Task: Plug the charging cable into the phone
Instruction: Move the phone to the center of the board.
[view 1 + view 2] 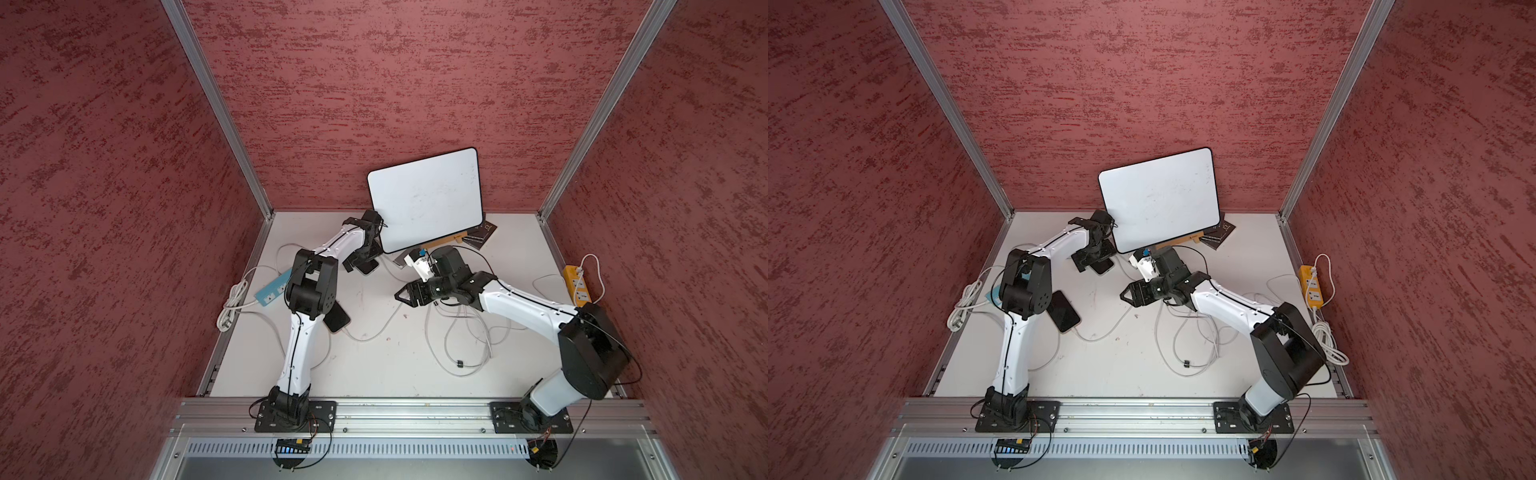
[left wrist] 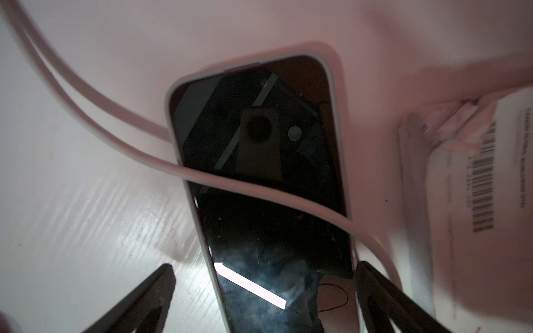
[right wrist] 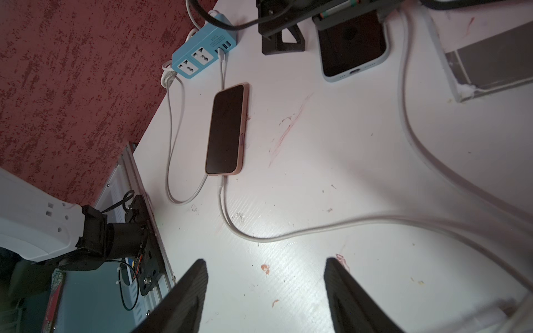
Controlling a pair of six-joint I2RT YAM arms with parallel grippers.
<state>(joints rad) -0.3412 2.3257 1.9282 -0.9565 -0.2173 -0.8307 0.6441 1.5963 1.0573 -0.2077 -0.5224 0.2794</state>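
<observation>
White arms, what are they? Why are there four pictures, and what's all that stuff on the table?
They are two robot arms with pincers called grippers. Two pictures look down from above, and two come from cameras on the wrists. On the table lie a blue phone, a pink phone with a cable plugged in, white cables, a blue power strip and a yellow power strip. A whiteboard stands behind. The left gripper is open, one finger either side of the blue phone. The right gripper is open and holds nothing.
</observation>
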